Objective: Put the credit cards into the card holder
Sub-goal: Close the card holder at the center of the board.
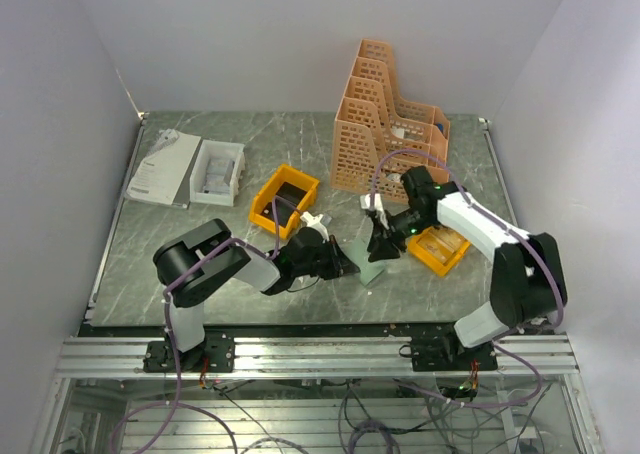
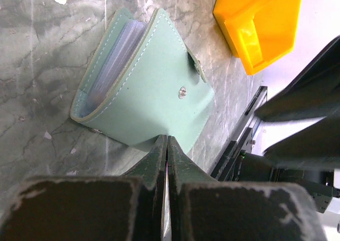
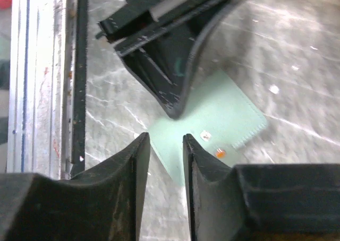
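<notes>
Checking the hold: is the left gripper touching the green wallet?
Touching. In the left wrist view the lower edge of the wallet runs into the closed tips of the left gripper, no gap between them.

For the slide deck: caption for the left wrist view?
Left gripper touches the edge of the half-open card holder on the table, yellow bin beyond.

On my feed the card holder [image 1: 372,266] sat on the table [image 1: 200,264], mid-width, in the near half. My left gripper [image 1: 350,261] met it from the left, and my right gripper [image 1: 381,242] hung just behind it. The left bin [image 1: 262,206] lay far-left of the holder and the right bin [image 1: 450,264] just beside it. The file rack [image 1: 370,134] stood farther back. The box [image 1: 238,174] and the booklet [image 1: 160,169] lay far left, with the booklet outermost.
</notes>
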Motion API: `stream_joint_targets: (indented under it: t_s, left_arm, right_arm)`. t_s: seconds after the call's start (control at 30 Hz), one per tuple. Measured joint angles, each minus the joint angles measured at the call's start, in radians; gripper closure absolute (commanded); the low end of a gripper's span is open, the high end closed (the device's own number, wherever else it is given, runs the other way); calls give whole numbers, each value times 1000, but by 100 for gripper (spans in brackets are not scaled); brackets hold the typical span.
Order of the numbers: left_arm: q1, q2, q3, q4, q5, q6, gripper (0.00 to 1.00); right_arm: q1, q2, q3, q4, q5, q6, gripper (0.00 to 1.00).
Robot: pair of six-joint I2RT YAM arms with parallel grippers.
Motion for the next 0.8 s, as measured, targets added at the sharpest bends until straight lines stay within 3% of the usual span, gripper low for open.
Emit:
stream_joint_targets:
  t_s: [0.13, 0.23, 0.53, 0.8]
  left_arm:
    - [1, -11, 1, -19, 0, 6, 92]
    - [2, -23, 11, -53, -7, 15, 90]
    - [26, -33, 79, -110, -20, 50, 87]
    - [53, 17, 151, -136, -22, 80, 93]
  right_arm:
    - [-55, -119, -74, 135, 32, 80, 49]
    - [-54, -206, -169, 229, 69, 106, 47]
    - [-50, -223, -263, 354, 138, 70, 52]
    - [-45, -164, -261, 400, 169, 103, 59]
